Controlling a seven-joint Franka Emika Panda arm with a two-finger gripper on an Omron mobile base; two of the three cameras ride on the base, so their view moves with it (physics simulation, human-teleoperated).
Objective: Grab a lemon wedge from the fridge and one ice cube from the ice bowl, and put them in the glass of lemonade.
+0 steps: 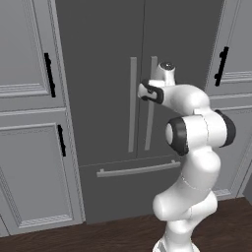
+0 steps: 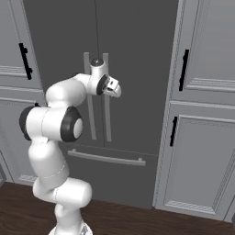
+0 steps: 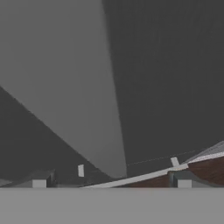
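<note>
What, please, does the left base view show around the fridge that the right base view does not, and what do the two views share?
Left base view: two light grey panelled cabinet doors with black handles left of the tall dark grey French-door fridge.

Right base view: two stacked cabinet doors with black handles on its right, the upper one cut off by the top of the picture.

Shared: closed fridge doors, long pale grey bar handles, bottom drawer handle, dark wood floor, and the white arm reaching up to the handles.

The fridge (image 1: 103, 74) looks matt dark grey, its bar handles (image 1: 132, 104) smooth pale metal. Cabinets (image 1: 27, 123) at 9 o'clock look painted matt; the floor (image 1: 113, 234) dark glossy wood.
</note>
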